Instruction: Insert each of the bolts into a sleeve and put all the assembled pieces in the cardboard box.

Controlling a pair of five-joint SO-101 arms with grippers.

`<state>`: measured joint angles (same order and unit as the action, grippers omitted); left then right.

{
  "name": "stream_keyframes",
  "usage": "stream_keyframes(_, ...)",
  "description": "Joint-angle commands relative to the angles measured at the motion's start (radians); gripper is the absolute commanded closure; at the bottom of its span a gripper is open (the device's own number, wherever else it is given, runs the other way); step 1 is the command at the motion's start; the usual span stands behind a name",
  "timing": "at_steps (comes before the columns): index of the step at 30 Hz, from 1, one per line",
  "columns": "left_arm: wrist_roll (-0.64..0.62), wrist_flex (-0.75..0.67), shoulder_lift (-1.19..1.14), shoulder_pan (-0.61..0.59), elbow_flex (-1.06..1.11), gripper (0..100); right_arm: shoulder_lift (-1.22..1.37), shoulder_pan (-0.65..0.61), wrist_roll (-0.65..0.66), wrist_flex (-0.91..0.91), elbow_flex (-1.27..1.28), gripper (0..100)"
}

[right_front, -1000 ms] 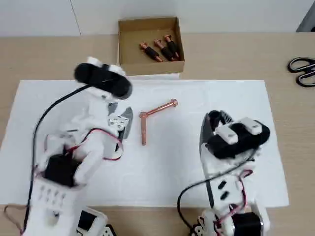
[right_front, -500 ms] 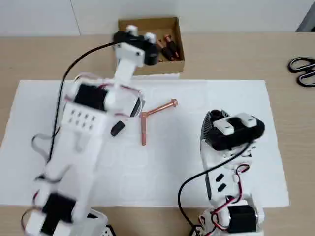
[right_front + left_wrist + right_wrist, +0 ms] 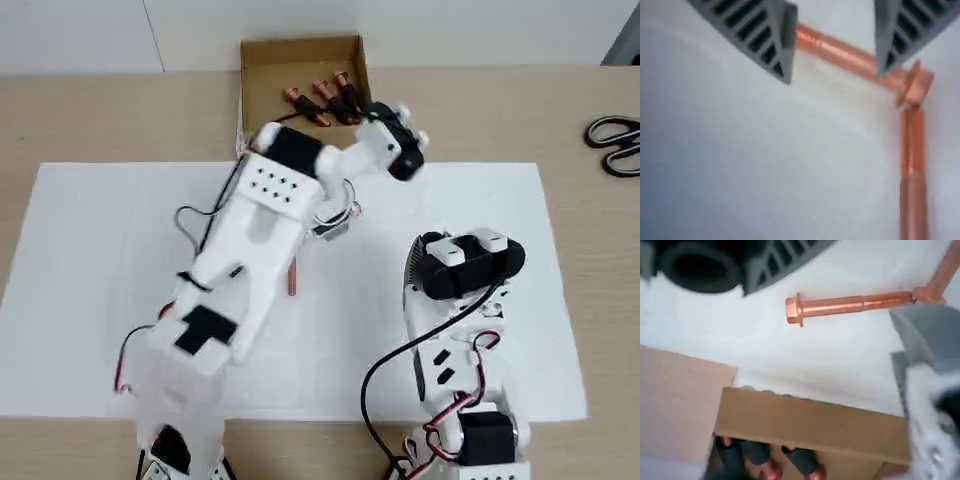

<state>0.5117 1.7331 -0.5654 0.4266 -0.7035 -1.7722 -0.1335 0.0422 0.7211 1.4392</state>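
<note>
While left tool (image 3: 834, 72) gapes wide, bolt (image 3: 845, 54) lies btwn its tips, 2nd bolt (image 3: 912, 170) meeting its end.

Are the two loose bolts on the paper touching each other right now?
Touching. In the left wrist view the other bolt ends right against the flanged head of the slanted bolt, with no gap between them.

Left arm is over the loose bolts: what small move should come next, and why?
Probably lower slightly and close. The left gripper is open, with its jaws on either side of the bolt but not yet gripping it. The second bolt meets it at one end, so a mid-shank grip seems safest.
</note>
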Motion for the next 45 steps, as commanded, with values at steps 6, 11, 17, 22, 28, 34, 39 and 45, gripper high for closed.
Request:
stream_keyframes(6,0.12,0.012,-0.207,0.008,-0.305,80,-0.008,0.005,0.003,-0.015,-0.008,99.4)
stream_keyframes(11,0.146,-0.002,-0.351,-0.011,-0.469,80,-0.008,0.005,0.003,-0.015,-0.008,99.4)
stream_keyframes(17,0.147,-0.003,-0.489,-0.057,-0.598,80,-0.008,0.005,0.003,-0.015,-0.008,99.4)
stream_keyframes(22,0.164,-0.032,-0.569,-0.066,-0.661,80,-0.008,0.005,0.003,-0.015,-0.008,99.4)
stream_keyframes(28,0.164,-0.086,-0.606,-0.051,-0.671,80,-0.008,0.005,0.003,-0.015,-0.011,99.4)
stream_keyframes(34,0.167,-0.087,-0.608,-0.046,-0.665,81,-0.008,0.005,0.003,-0.015,-0.012,99.4)
stream_keyframes(39,0.167,-0.095,-0.609,-0.044,-0.664,94,-0.008,0.005,0.003,-0.015,-0.012,99.4)
stream_keyframes(45,0.164,-0.101,-0.609,-0.031,-0.664,99,-0.008,0.005,0.003,-0.015,-0.014,99.4)
